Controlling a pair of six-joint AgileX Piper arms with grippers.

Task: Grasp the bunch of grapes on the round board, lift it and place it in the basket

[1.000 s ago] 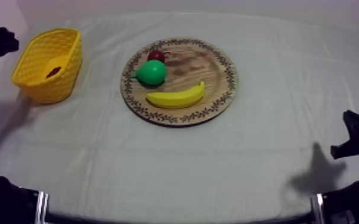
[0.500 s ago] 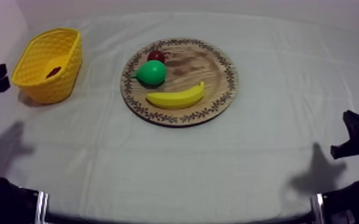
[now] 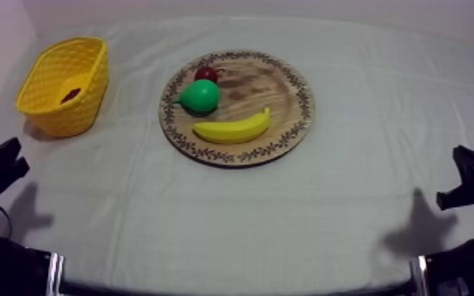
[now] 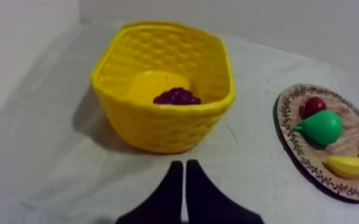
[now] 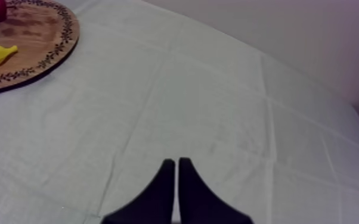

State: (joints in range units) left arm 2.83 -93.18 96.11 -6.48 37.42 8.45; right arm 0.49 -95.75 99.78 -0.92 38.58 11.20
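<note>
The dark purple bunch of grapes (image 4: 177, 96) lies inside the yellow basket (image 4: 164, 128), which stands at the table's far left (image 3: 59, 98); the grapes (image 3: 71, 94) show as a dark spot on its floor. The round wooden board (image 3: 283, 86) in the middle carries a banana (image 3: 232, 128), a green pear (image 3: 200, 96) and a small red fruit (image 3: 205, 74). My left gripper (image 4: 183, 170) is shut on nothing, a short way in front of the basket, low at the left edge (image 3: 0, 161). My right gripper (image 5: 176, 167) is shut on nothing over bare cloth, low at the right (image 3: 464, 181).
The board (image 4: 295, 140) with its fruit lies to the right of the basket. Open cloth spreads across the front of the table and between the board and the right arm. A wall rises behind the table.
My left arm has drawn back from above the basket, down the left edge toward the front of the table. The right arm has stayed still.
</note>
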